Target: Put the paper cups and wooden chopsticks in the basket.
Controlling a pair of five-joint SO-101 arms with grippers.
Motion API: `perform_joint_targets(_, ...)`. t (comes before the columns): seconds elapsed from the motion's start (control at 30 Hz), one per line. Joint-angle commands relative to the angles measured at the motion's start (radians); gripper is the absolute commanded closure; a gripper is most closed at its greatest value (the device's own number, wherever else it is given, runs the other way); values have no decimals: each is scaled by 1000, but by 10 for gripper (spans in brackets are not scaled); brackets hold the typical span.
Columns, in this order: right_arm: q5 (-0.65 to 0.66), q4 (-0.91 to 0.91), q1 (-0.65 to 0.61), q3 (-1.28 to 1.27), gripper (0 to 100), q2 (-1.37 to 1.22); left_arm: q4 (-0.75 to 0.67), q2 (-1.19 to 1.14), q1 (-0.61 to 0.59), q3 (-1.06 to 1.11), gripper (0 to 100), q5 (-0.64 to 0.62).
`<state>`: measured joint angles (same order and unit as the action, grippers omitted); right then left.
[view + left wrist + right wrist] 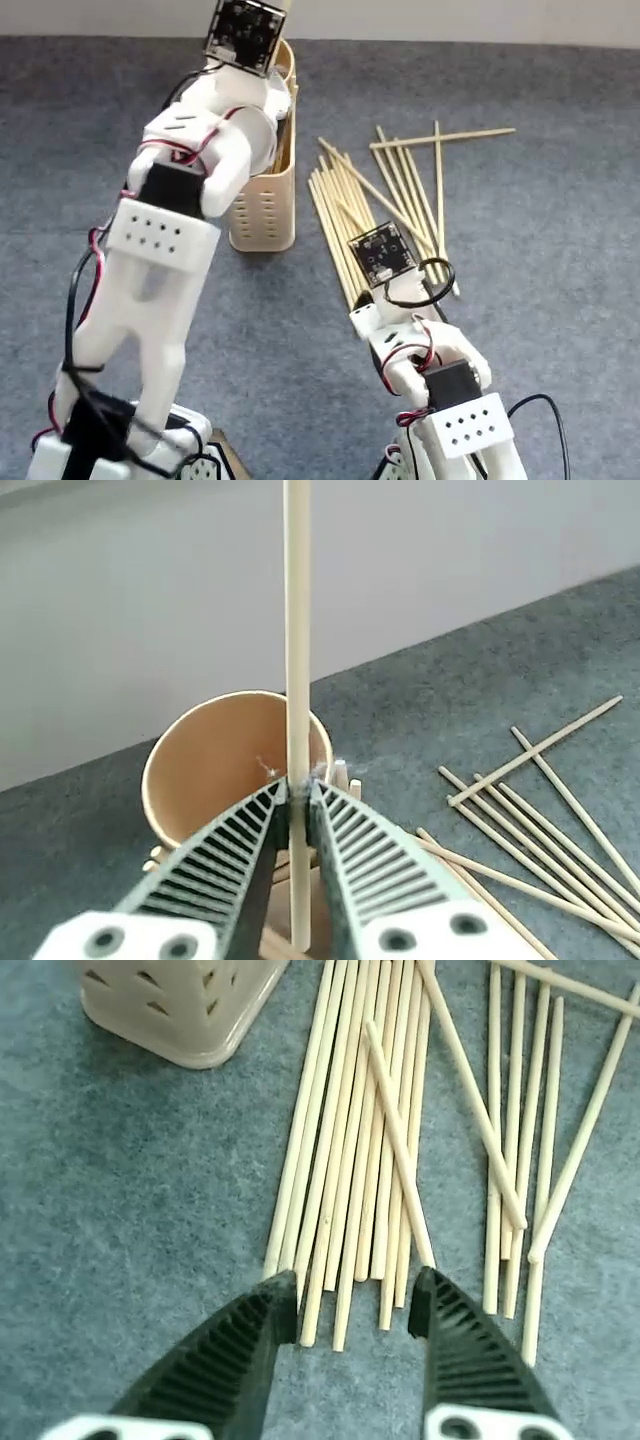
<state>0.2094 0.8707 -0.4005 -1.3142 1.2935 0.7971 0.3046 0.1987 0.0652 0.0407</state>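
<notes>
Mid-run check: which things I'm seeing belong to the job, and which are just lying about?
Job:
beige perforated plastic basket
brown paper cup, apparently in it
thin wooden chopstick, clamped in left pincer
loose wooden chopsticks, below open right pincer

Not job:
grey carpet-like table cover
pale wall

White arms (150, 300), black servos (172, 188), red-black cables (72, 300), ribbed dark jaws

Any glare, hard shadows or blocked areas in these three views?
High view: even light, no glare, the left arm hides part of the basket. Left wrist view: the held chopstick crosses the paper cup. Right wrist view: soft shadows beside the loose chopsticks.
</notes>
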Motion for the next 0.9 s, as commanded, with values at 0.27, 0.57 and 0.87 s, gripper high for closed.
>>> perform_joint_targets(0.27,-5,-19,-18,5,805,-10,84,44,-53,-4,816,-28)
perform_joint_targets(0.57,-3,-19,51,33,805,-12,140,242,-154,7,822,-29)
perform_joint_targets(0.87,8,114,240,225,805,-19,423,242,-430,79,822,-54)
